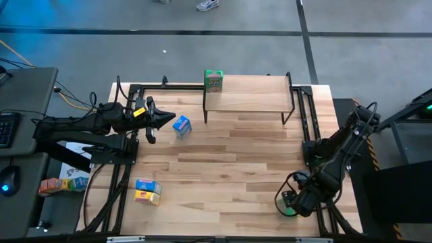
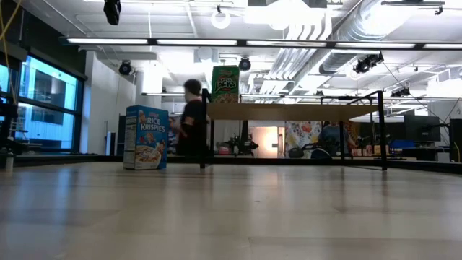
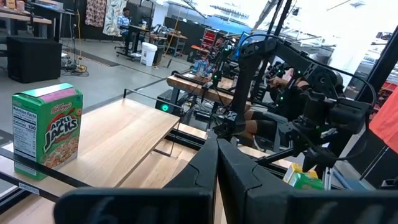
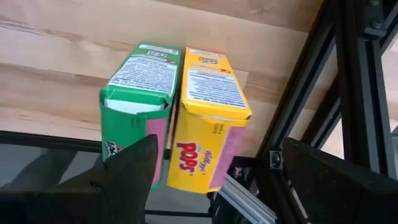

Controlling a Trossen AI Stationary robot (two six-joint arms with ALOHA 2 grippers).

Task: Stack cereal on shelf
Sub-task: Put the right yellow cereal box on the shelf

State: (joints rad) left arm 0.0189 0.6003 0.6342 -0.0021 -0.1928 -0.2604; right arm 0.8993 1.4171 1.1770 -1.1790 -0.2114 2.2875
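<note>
A green Apple Jacks box [image 1: 213,81] [image 2: 225,83] [image 3: 46,130] stands upright on the left end of the shelf [image 1: 256,94] [image 2: 296,111]. A blue Rice Krispies box [image 1: 181,126] [image 2: 146,137] stands on the table to the left of the shelf. My left gripper [image 1: 167,119] [image 3: 217,155] is shut, its tip just left of that box with a small gap showing. A blue box [image 1: 147,185] and a yellow box [image 1: 147,197] lie near the table's near left corner. My right gripper [image 1: 290,201] [image 4: 217,146] is open at the near right corner, over a green box [image 4: 140,81] and a yellow Pops box [image 4: 211,93] that stand side by side.
Black frame rails [image 1: 307,128] run along the table's left and right sides and behind the shelf. More small boxes [image 1: 57,183] lie on a side surface left of the table. The middle of the tabletop [image 1: 229,169] is bare wood. People show in the room beyond.
</note>
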